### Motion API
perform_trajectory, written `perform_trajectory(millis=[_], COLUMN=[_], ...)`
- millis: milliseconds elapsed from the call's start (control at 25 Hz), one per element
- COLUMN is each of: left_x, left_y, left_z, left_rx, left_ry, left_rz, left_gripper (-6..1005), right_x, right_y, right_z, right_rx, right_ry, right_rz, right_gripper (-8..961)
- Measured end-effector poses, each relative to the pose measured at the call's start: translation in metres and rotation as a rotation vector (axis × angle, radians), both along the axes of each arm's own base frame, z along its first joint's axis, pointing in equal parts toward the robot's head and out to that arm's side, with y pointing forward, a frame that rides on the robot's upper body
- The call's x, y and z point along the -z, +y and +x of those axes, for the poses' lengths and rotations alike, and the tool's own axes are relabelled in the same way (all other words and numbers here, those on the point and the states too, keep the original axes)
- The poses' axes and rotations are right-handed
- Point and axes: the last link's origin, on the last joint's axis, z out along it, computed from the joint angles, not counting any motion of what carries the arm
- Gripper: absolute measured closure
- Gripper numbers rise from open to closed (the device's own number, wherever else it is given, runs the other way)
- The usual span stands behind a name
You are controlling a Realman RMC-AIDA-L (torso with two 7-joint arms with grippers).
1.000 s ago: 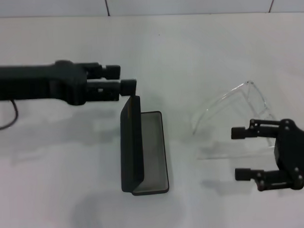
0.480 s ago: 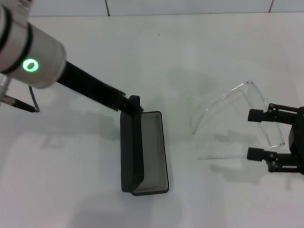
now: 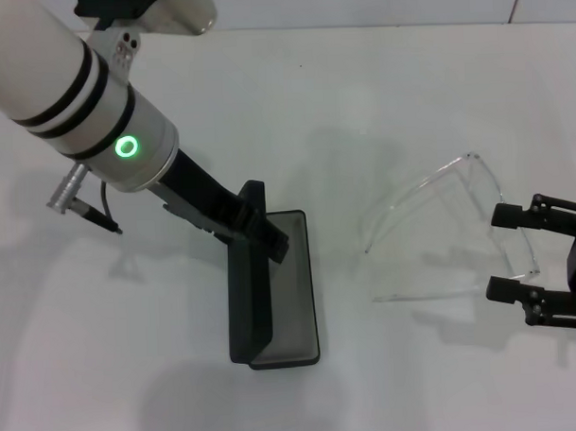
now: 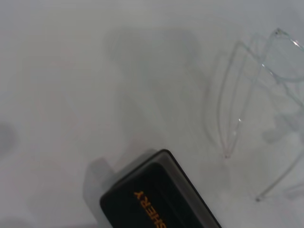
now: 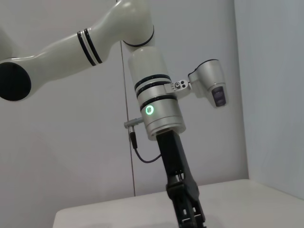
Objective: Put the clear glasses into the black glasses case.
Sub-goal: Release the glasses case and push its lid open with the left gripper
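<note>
- The right gripper [image 3: 503, 251] hovers at the right edge, its jaws spread apart around nothing, just right of the clear plastic wraparound glasses [image 3: 440, 220].
- The left gripper [image 3: 268, 237] sits at the far end of the matte black oblong glasses case [image 3: 269, 292]; whether its jaws are parted or closed cannot be told.
- The case stands open, lid upright, on the white counter [image 3: 379, 99], the glasses well to its right.

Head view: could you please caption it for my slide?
Left gripper at the open black glasses case; open right gripper beside the clear glasses.
</note>
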Motion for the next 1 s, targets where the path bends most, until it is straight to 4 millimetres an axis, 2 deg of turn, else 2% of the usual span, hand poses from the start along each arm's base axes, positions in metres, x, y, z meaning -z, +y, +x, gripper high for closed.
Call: perform_trajectory(millis=[680, 1000], left_x=[0.009, 0.01], left_y=[0.006, 0.008], left_z=[-0.002, -0.011], left_rx=[0.006, -0.013], left_ry=[0.036, 0.079], left_rz=[0.043, 0.049], left_gripper=[344, 356], right_x=[0.005, 0.006], right_y=[-0.001, -0.001], right_z=[0.0, 0.0], right_rx=[-0.002, 0.001], right_ry=[0.013, 0.018], right_rz=[-0.001, -0.005], right_gripper=[198, 199])
